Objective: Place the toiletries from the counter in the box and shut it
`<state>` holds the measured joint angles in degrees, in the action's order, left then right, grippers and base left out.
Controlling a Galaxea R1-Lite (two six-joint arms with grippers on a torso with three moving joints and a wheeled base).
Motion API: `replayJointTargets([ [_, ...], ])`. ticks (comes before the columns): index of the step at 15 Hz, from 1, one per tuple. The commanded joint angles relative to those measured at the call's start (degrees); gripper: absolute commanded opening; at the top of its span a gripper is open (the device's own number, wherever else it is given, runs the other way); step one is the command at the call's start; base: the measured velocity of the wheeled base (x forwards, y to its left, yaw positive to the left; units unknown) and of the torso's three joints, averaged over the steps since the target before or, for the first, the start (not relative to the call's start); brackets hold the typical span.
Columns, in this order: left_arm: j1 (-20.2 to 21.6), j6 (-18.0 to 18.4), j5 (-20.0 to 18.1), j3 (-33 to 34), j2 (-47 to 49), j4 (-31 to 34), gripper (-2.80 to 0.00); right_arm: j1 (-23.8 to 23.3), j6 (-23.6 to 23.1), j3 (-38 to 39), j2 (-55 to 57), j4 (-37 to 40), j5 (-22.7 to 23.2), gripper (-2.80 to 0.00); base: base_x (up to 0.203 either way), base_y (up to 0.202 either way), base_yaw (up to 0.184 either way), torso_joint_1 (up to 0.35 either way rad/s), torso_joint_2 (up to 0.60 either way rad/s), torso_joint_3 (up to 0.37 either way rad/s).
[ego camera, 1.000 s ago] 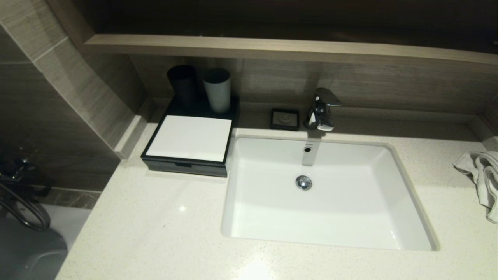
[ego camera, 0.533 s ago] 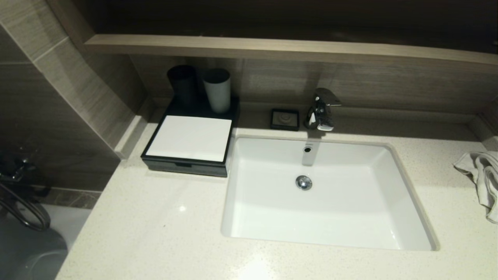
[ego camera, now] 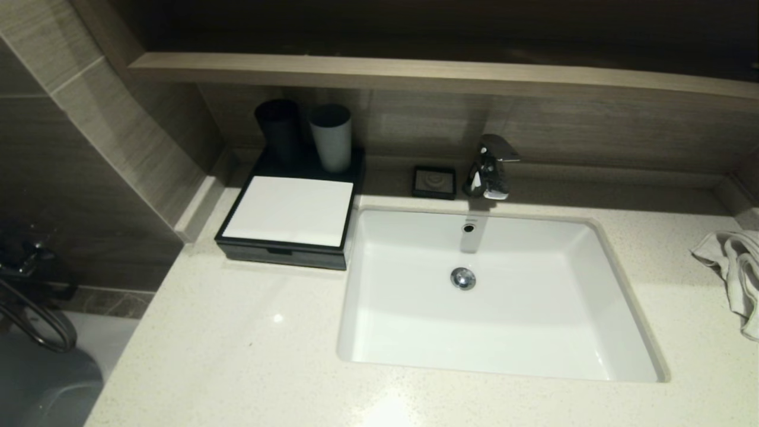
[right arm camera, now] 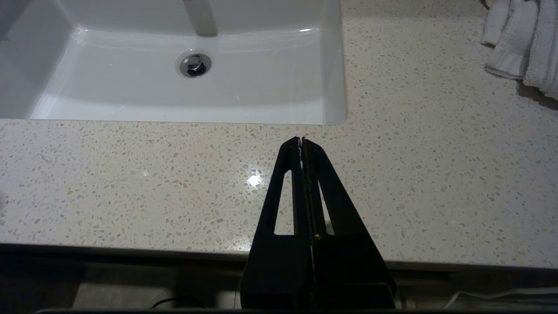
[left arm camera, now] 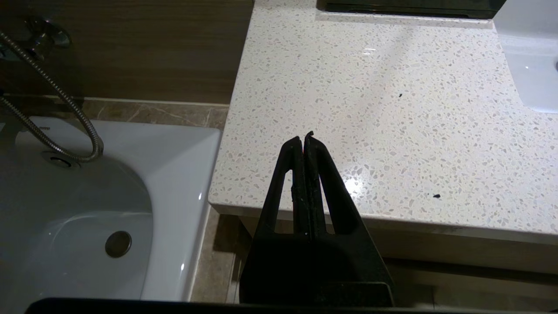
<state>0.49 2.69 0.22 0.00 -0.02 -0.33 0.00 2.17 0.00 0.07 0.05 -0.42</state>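
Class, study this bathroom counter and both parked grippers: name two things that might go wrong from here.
1. No toiletries show on the counter, so a search for more may find nothing.
2. The box looks shut, with two cups on its back edge; reopening could topple them.
Left gripper and right gripper are shut at the counter's front edge.

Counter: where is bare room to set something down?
The speckled cream stone counter is bare in front of the low black box with a white panel and along the white basin's front edge. Crowded: back-left corner, two cups, and the white towel far right.
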Motion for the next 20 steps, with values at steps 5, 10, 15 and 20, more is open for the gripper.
replayJointTargets([
  [5,0.04,0.03,0.04,0.09,0.11,-0.02,-2.8,0.0,0.03,0.0,0.01,0.04,-0.02,-2.8,0.0,0.0,0.0,0.0,0.0,0.0],
  [10,0.04,0.03,0.04,0.09,0.02,-0.02,-2.8,0.0,0.03,0.0,-0.07,0.0,-0.02,-2.8,0.0,0.0,0.0,0.0,0.0,0.0],
  [15,-0.03,0.03,0.04,0.09,0.02,-0.02,-2.8,0.0,0.03,0.0,-0.07,0.01,-0.02,-2.8,0.0,0.0,0.0,0.0,0.0,0.0],
  [20,0.04,0.03,0.04,0.09,0.02,-0.01,-2.8,0.0,0.03,0.0,-0.07,-0.05,-0.02,-2.8,0.0,0.0,0.0,0.0,0.0,0.0],
])
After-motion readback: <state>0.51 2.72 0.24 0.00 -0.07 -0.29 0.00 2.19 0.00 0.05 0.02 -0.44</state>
